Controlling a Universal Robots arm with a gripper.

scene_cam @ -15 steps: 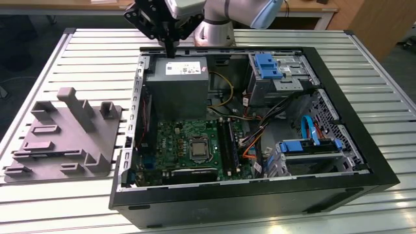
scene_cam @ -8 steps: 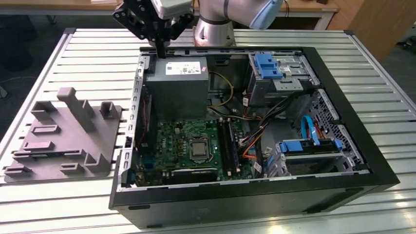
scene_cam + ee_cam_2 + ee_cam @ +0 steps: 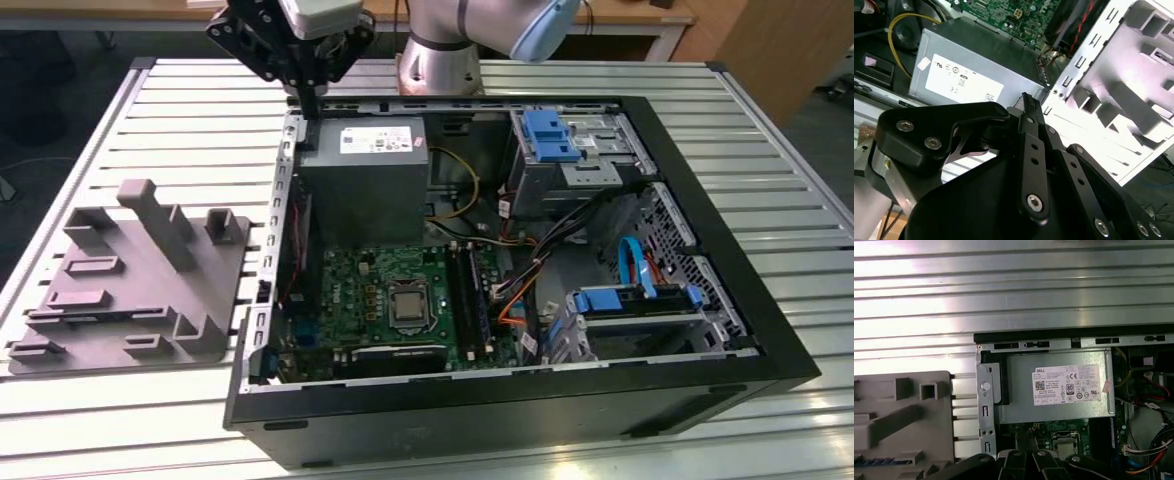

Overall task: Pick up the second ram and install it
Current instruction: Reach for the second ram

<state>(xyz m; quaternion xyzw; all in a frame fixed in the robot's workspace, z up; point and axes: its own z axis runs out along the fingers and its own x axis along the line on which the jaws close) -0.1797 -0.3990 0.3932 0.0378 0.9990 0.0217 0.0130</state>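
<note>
Second ram [image 3: 477,292] stands slotted on motherboard [image 3: 354,285] inside the open case [image 3: 467,420].

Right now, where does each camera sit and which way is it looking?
Exterior view: off the arm, above, looking down at the open black computer case on the slatted metal table; the arm and end effector show.
Second wrist view: at the wrist, looking past the end effector at the grey metal power supply box.
First wrist view: at the wrist, looking down on that box; end effector links show.
All three share that box and the grey plastic holder block.
</note>
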